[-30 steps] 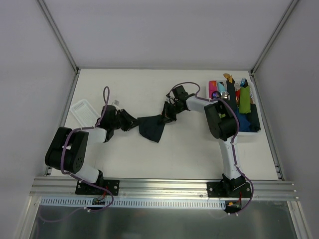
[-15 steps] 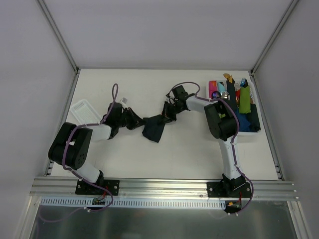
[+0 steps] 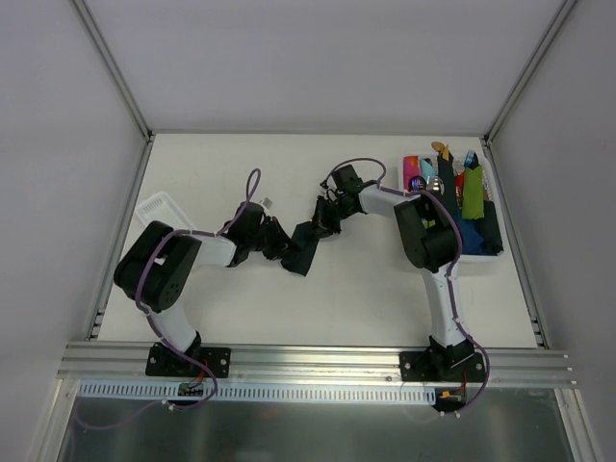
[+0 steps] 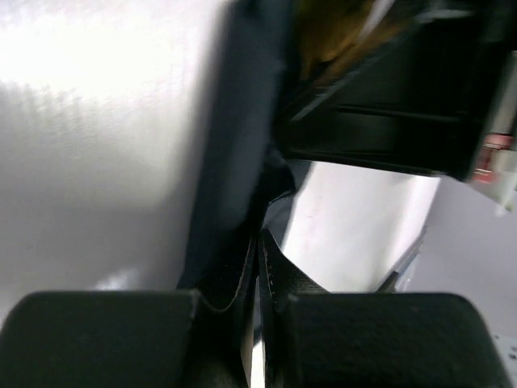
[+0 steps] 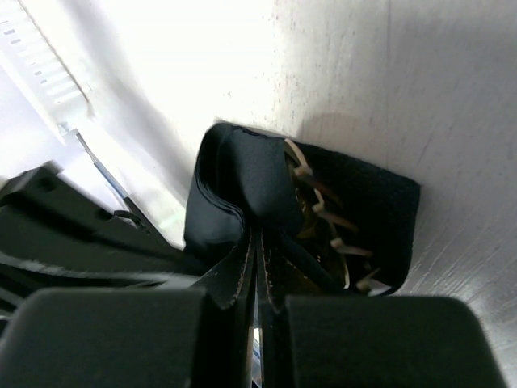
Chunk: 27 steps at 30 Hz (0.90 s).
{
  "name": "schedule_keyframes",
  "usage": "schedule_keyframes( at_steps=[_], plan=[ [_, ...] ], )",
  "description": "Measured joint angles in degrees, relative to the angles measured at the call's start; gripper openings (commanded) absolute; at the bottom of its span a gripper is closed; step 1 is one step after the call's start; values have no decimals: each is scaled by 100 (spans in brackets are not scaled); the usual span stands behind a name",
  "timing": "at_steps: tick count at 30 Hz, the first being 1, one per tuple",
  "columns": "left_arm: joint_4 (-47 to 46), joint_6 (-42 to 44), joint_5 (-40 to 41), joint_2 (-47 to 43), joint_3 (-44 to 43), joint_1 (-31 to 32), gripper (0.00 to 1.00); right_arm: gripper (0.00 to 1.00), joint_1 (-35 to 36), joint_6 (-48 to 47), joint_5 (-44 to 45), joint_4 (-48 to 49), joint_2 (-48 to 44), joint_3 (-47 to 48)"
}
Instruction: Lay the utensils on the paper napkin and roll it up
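Napkin (image 3: 300, 248) is mid-table, bunched into a narrow dark fold between the two arms. The utensils (image 5: 317, 212) look tucked inside it: pale prongs poke out of the fold in the right wrist view, though I can't make out the spoon for certain. Left claw (image 3: 284, 247) is clamped shut on the napkin's near-left edge. Right claw (image 3: 319, 222) is pinched shut on the far-right edge, jaws pressed together on the dark sheet.

So we're into the rolling, by my read, and the loading looks done. The next move calls for turning the fold over itself while the left pinch holds and the right lets go, tight enough that the cutlery can't slide out an open end.

Against a second ago, the left arm has swung right toward its partner, and the napkin has gone from a wider bundle to this slim bundle. Off to the right sits a white bin of mixed items, and at far left a white plastic piece (image 3: 159, 210).
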<state>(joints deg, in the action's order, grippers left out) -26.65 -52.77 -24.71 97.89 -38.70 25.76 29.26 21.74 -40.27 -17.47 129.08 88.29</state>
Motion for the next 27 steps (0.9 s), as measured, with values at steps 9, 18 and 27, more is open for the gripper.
schedule_keyframes(
  at_steps=[9, 18, 27],
  plan=[
    [479, -63, 275, 229, -136, 57, 0, 3, 2, -107, -17, -20, 0, 11],
    [1115, -101, 393, 376, -522, 85, 0, 18, -22, -634, -103, -269, -109, 52],
    [1102, -282, 389, 496, -619, 81, 0, 23, -210, -1204, -669, -487, -822, -28]
  ],
)
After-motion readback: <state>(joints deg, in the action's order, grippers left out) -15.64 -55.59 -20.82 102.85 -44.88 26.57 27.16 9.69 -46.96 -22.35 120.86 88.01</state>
